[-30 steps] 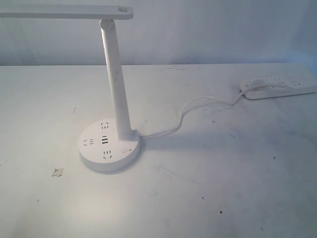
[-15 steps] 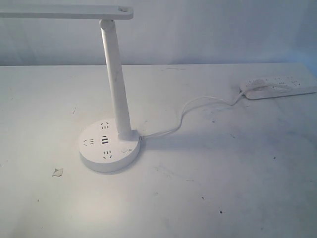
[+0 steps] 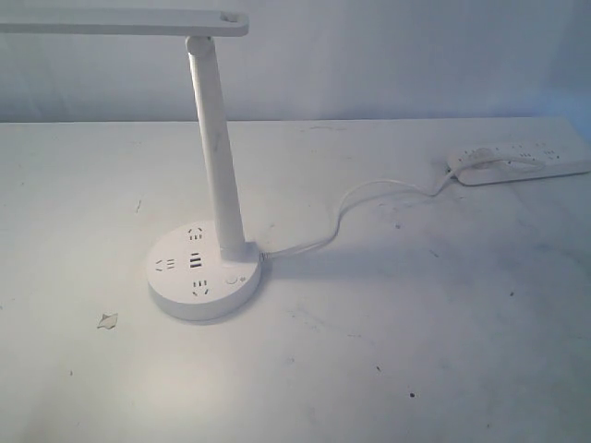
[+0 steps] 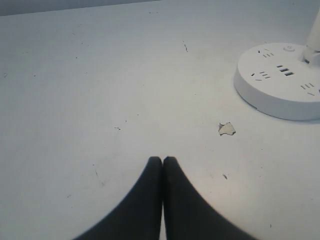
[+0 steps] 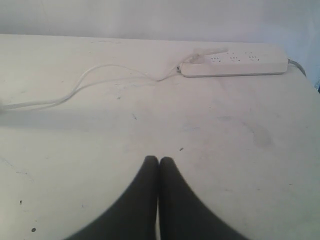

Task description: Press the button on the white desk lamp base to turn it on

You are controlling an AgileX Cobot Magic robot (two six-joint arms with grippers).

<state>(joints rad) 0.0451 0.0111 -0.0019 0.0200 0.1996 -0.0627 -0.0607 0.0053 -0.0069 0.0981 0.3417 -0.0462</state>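
Note:
The white desk lamp base (image 3: 203, 272) is a round disc left of centre on the table, with dark socket holes, USB slots and a slim stem (image 3: 215, 148) rising to a flat head (image 3: 120, 22). Its small round button (image 3: 230, 279) sits on the top near the stem's foot. The left wrist view shows the base (image 4: 280, 82) and the button (image 4: 288, 48) far off to one side of my left gripper (image 4: 163, 160), which is shut and empty. My right gripper (image 5: 159, 159) is shut and empty above bare table. Neither gripper appears in the exterior view.
A long white power strip (image 3: 522, 161) lies at the far right edge, joined to the base by a looping white cord (image 3: 360, 208). The right wrist view shows the power strip (image 5: 235, 65) too. A small chipped scrap (image 3: 108, 320) lies near the base.

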